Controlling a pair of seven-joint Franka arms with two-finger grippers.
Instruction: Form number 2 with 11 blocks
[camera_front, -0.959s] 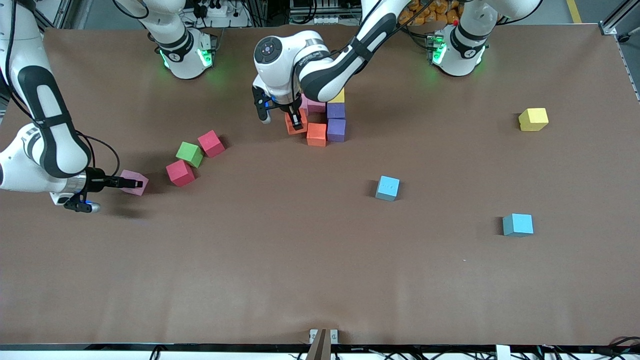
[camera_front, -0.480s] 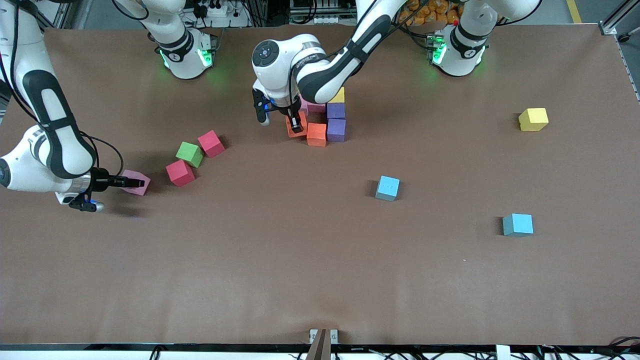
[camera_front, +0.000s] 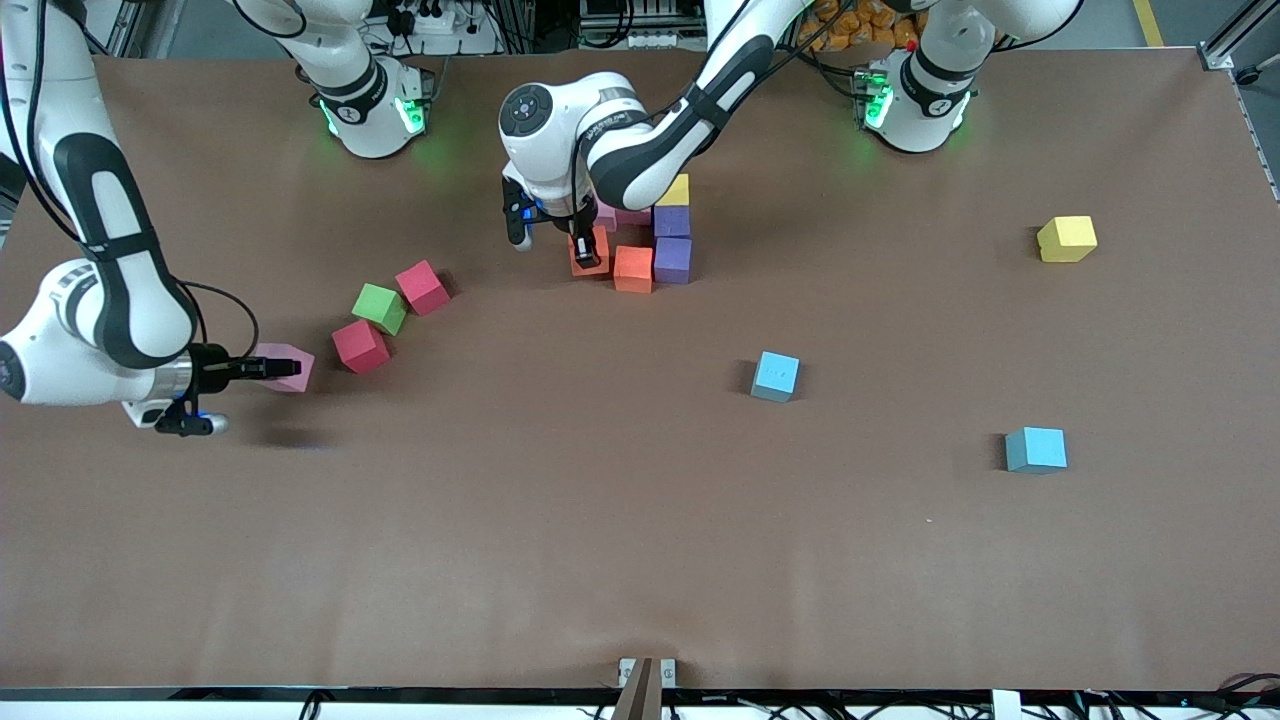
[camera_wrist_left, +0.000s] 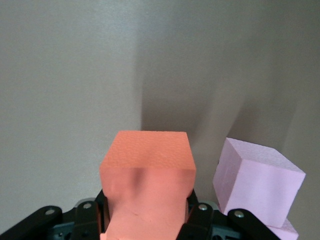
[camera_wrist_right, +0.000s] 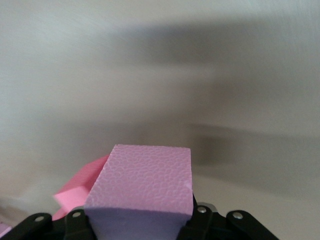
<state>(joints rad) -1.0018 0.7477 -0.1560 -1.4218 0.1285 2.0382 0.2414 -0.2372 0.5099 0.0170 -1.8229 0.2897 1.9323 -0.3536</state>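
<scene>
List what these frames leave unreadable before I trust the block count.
- Front view: the left arm covers most of the pink blocks in the cluster; their number is hidden.
- Front view: the yellow block there is half under that arm.
- Left wrist view: the orange block hides the left gripper tips.
- Right wrist view: the pink block hides the right gripper tips; a reddish block shows only a corner.
</scene>
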